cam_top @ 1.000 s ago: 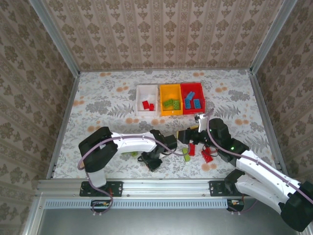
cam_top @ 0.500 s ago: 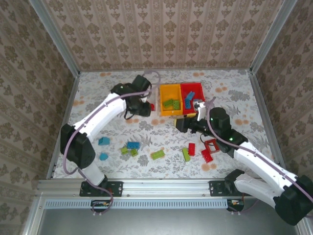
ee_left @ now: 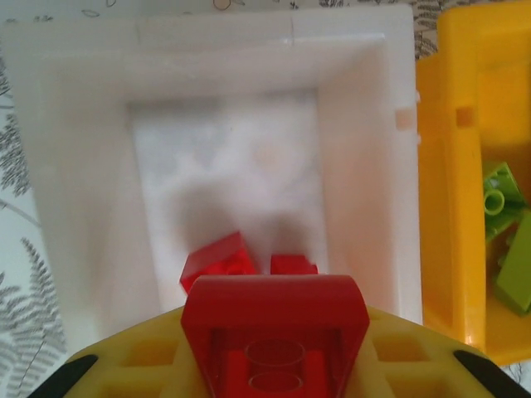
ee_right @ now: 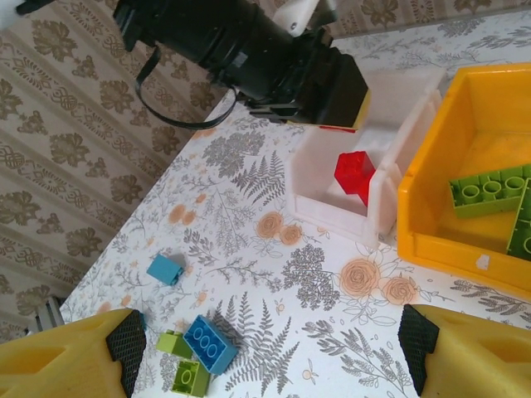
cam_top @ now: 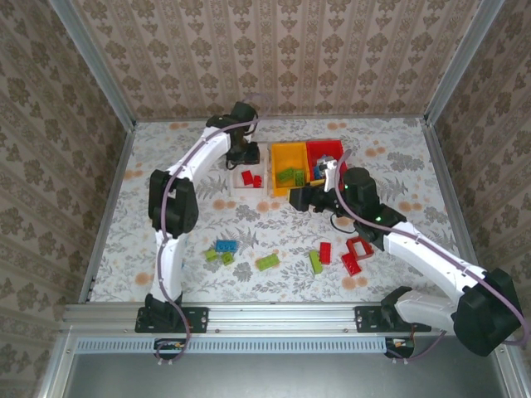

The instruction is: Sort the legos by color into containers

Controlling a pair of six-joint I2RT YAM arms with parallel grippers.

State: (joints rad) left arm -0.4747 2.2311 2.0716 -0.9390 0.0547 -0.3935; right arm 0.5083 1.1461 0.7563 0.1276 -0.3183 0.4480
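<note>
Left jaws: red brick (ee_left: pixel 274 319) over white bin (ee_left: pixel 365 166)

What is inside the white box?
Two red bricks lie on the floor of the white box. The left gripper holds a third red brick above it; that brick and the yellow fingers hide the floor's near end.

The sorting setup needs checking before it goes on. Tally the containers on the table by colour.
White rectangular plastic bin: 1
Yellow-orange rectangular plastic bin: 1
Red rectangular plastic bin: 1
Total: 3
</note>
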